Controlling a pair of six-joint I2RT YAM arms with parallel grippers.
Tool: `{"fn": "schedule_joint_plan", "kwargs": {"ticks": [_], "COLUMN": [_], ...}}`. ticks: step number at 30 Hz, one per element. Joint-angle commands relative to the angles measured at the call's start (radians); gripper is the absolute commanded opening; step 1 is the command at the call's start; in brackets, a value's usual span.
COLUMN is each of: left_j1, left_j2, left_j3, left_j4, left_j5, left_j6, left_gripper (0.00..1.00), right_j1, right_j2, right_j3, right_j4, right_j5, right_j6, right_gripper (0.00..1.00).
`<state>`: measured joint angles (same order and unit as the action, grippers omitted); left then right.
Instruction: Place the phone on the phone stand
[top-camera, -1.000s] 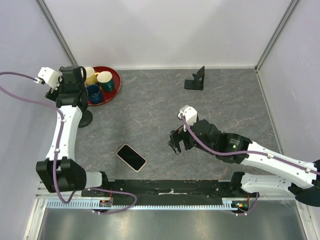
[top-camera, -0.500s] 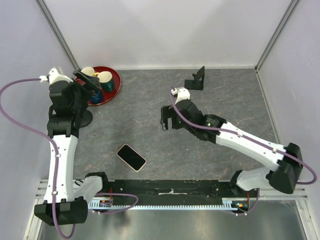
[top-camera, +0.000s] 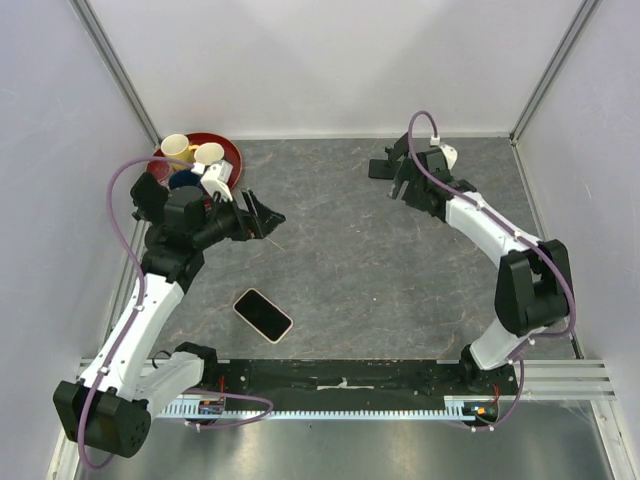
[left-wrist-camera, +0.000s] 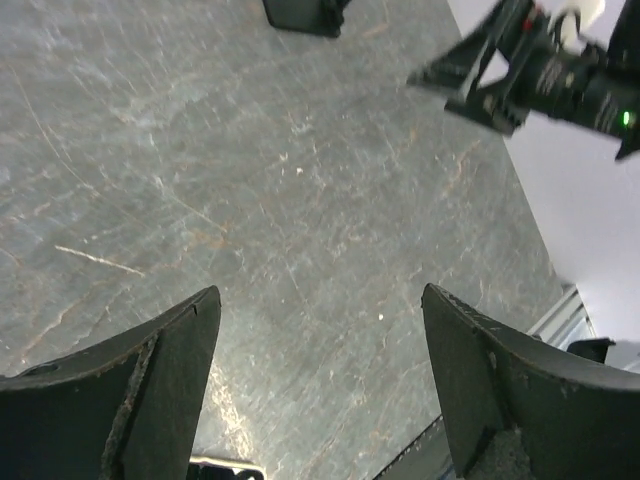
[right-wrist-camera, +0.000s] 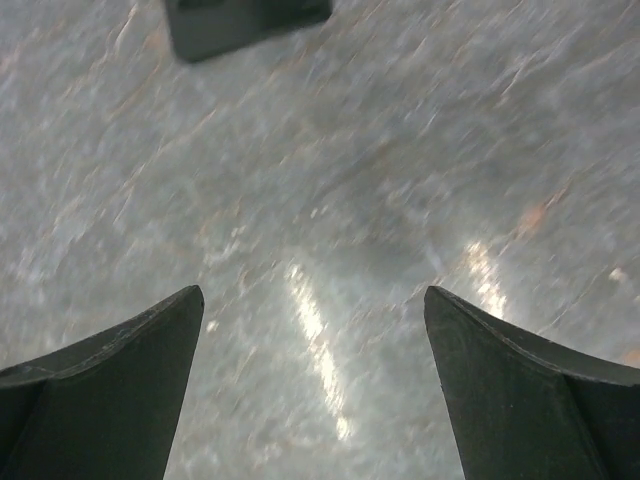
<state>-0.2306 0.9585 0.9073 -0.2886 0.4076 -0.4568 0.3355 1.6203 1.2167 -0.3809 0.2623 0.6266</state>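
Observation:
The phone (top-camera: 263, 315) lies flat, dark screen up, on the grey table near the front left. The black phone stand (top-camera: 382, 168) stands at the back right, partly hidden by my right arm. My right gripper (top-camera: 400, 186) is open and empty, just in front of the stand; the stand's base shows at the top of the right wrist view (right-wrist-camera: 245, 22). My left gripper (top-camera: 264, 217) is open and empty, above the table, well behind the phone. The stand also shows at the top of the left wrist view (left-wrist-camera: 300, 12), with my right arm (left-wrist-camera: 540, 72) beside it.
A red tray (top-camera: 233, 158) with several cups stands at the back left, behind my left arm. White walls close in the table on three sides. A black rail (top-camera: 340, 375) runs along the front edge.
My right gripper has swung from the table's middle to the back right, next to the stand. My left gripper has swung from the tray out over the table. The phone has not moved.

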Motion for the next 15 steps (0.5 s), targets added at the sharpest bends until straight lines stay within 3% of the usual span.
{"fn": "schedule_joint_plan", "kwargs": {"ticks": [1, 5, 10, 13, 15], "left_j1": [-0.018, -0.052, -0.088, -0.098, -0.102], "left_j2": [-0.009, -0.004, -0.003, 0.002, 0.005], "left_j3": [-0.053, -0.061, -0.068, -0.070, -0.070], "left_j4": [0.087, 0.106, 0.108, 0.106, 0.106], "left_j5": [0.149, 0.177, 0.172, 0.171, 0.175], "left_j6": [0.049, 0.040, 0.049, 0.050, 0.049], "left_gripper": [0.86, 0.84, 0.84, 0.84, 0.83], "right_j1": [-0.084, -0.089, -0.090, -0.093, -0.096], "right_j2": [0.117, 0.245, 0.409, 0.458, 0.487], "right_j3": [0.148, 0.294, 0.507, 0.572, 0.602], "right_j4": [0.074, 0.105, 0.083, 0.082, 0.095], "right_j5": [-0.027, -0.063, 0.001, 0.044, 0.043], "right_j6": [-0.093, -0.241, -0.330, -0.360, -0.375], "right_gripper": [0.98, 0.94, 0.89, 0.80, 0.68]}}
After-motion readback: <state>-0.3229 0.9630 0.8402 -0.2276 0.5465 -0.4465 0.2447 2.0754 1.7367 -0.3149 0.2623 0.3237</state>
